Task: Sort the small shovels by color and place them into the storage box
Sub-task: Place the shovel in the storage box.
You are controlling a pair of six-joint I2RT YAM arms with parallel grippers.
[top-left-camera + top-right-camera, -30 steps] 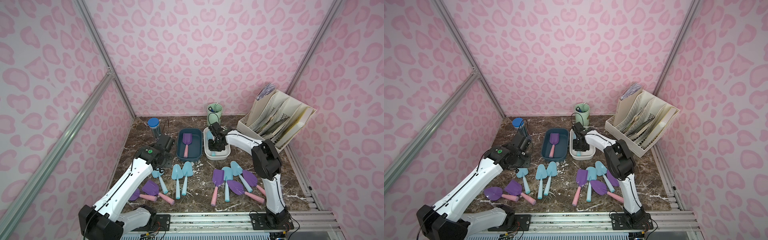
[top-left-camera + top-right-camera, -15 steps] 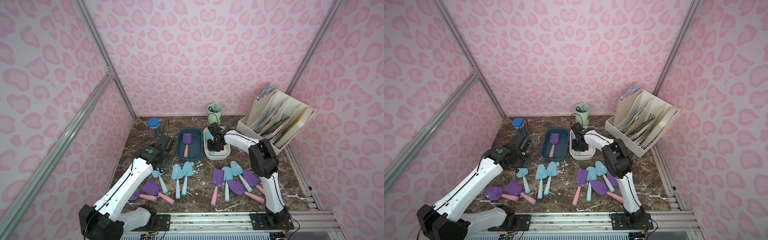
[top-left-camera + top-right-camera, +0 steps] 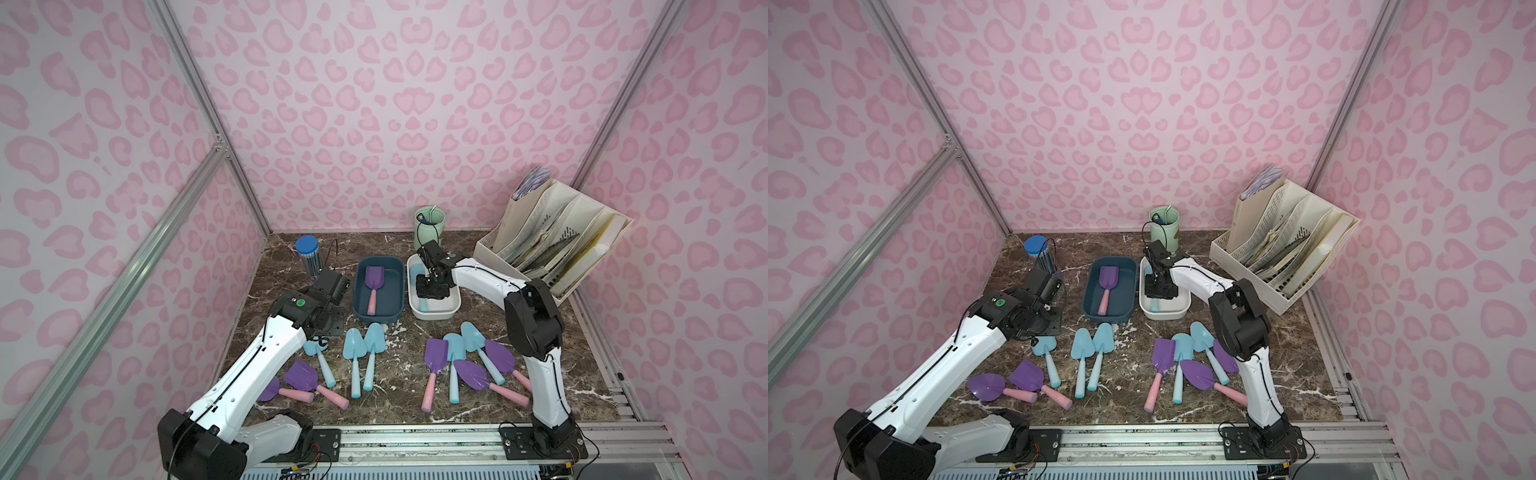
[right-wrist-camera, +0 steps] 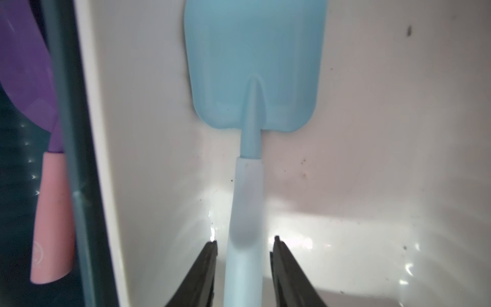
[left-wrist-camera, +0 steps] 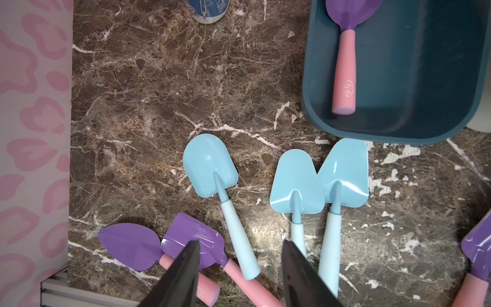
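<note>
My right gripper (image 4: 245, 240) is down inside the white storage box (image 3: 434, 316). Its jaws are open, with a gap on each side of the handle of a light blue shovel (image 4: 255, 66) that lies on the box floor. The dark blue storage box (image 3: 376, 319) beside it holds a purple shovel (image 3: 374, 282) with a pink handle. My left gripper (image 5: 240, 244) hangs open above loose shovels on the marble. Below it are a round blue shovel (image 5: 210, 164), a blue pair (image 5: 295, 183) and two purple ones (image 3: 301, 372). Several more shovels (image 3: 457, 353) lie at the right.
A clear pencil tube with a blue cap (image 3: 307, 249) stands at the back left, a green cup (image 3: 429, 222) at the back middle. A cream file rack (image 3: 552, 237) fills the back right corner. Patterned walls close three sides, and a metal rail (image 3: 415, 436) runs along the front.
My right gripper's jaws have parted from the blue shovel's handle, which now rests in the white box. The left arm has barely moved.
</note>
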